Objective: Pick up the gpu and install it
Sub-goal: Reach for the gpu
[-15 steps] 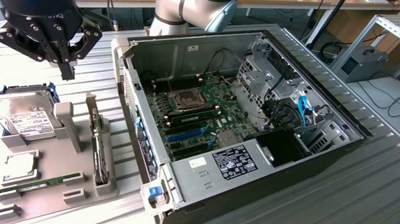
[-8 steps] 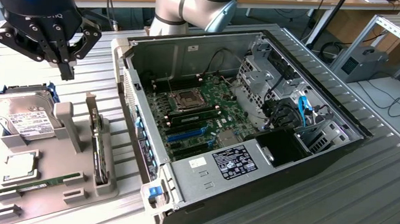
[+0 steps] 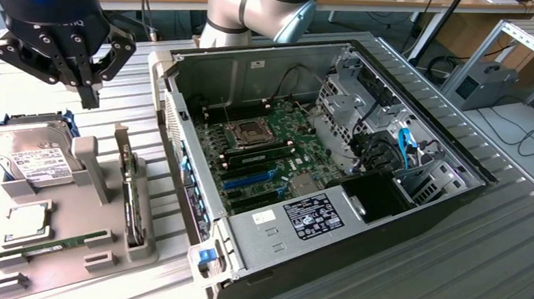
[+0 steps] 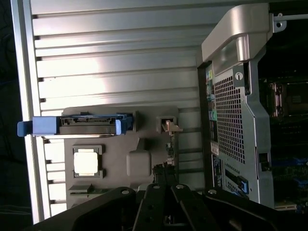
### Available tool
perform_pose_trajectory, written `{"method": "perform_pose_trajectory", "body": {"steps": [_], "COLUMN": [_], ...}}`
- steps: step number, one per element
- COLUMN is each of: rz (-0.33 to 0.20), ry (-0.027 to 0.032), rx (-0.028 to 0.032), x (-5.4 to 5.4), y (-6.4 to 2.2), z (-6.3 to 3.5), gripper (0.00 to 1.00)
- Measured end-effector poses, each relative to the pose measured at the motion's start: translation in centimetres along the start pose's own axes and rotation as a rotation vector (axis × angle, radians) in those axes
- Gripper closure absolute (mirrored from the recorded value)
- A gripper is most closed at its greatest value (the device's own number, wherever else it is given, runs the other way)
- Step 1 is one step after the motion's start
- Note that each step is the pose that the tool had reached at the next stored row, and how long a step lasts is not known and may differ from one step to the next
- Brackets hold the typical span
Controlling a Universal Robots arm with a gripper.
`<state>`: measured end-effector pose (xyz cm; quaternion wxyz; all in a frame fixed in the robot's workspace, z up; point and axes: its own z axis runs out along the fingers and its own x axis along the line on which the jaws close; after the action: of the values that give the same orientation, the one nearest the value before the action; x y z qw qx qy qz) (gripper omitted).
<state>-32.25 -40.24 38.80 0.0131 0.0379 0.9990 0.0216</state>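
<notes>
Black claw (image 3: 91, 98): fingers together, nothing held, hanging above the grey moulded parts tray (image 3: 60, 265). The thin flat gpu card with silver end bracket (image 3: 133, 201) stands on edge in a tray slot below the claw, well apart from it. An open black computer case (image 3: 381, 244) sits beside it.

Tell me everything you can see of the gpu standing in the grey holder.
The gpu is a thin flat card standing on its long edge in a slot of the grey holder, beside the open computer case. Seen nearly edge-on, it looks dark, with a silver metal bracket rising at the end nearer the gripper. The holder alone touches it; the gripper hangs above and apart, holding nothing.
</notes>
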Motion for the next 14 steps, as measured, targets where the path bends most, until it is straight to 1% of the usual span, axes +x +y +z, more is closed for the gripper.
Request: {"method": "perform_pose_trajectory", "body": {"steps": [14], "rz": [0.000], "ry": [0.0000], "rx": [0.0001], "x": [-0.03], "y": [-0.37], "z": [0.08], "gripper": [0.89]}}
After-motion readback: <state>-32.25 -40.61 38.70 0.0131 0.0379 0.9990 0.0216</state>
